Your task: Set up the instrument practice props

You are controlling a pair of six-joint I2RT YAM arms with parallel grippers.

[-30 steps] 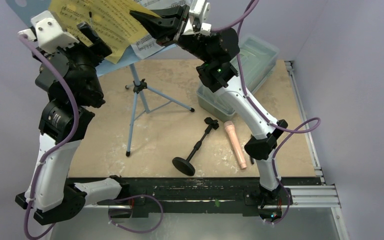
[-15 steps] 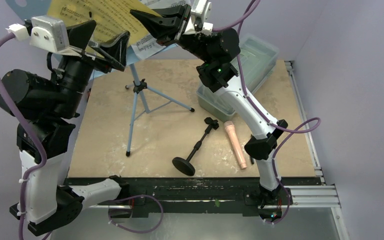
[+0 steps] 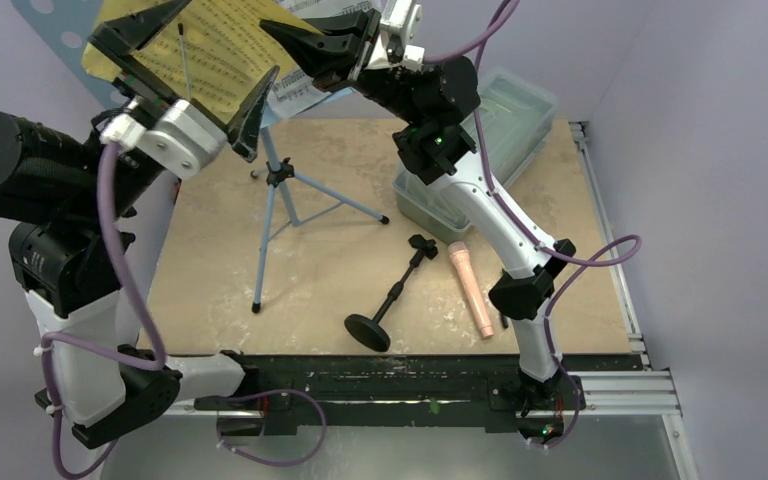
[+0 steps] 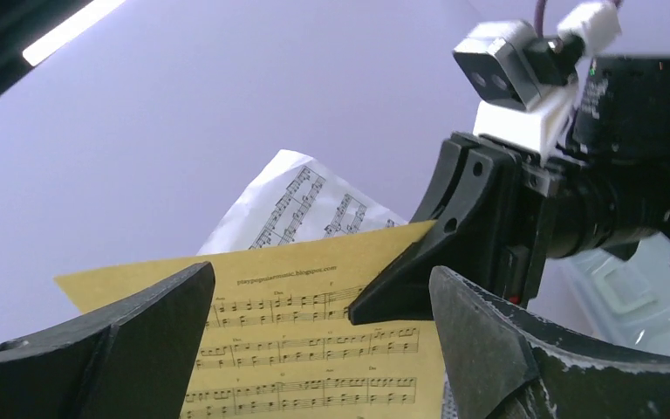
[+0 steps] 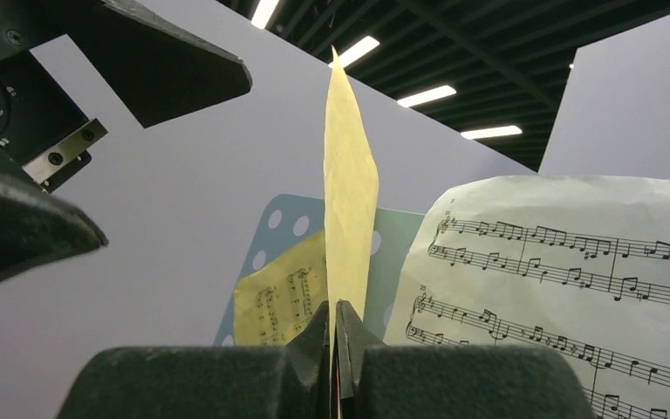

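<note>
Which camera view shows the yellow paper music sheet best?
The left wrist view: the yellow paper music sheet faces that camera, its printed staves clear, the right gripper pinching its edge. The top external view shows it from above, partly hidden. The right wrist view shows mostly its thin edge.

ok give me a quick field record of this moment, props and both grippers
music stand: upright on its tripod
white sheet: on the stand's desk
yellow sheet: up at the desk, one edge pinched
right gripper: shut on yellow sheet
left gripper: open, facing yellow sheet, holding nothing
mic stand: lying on table
microphone: lying right of mic stand, not touching
</note>
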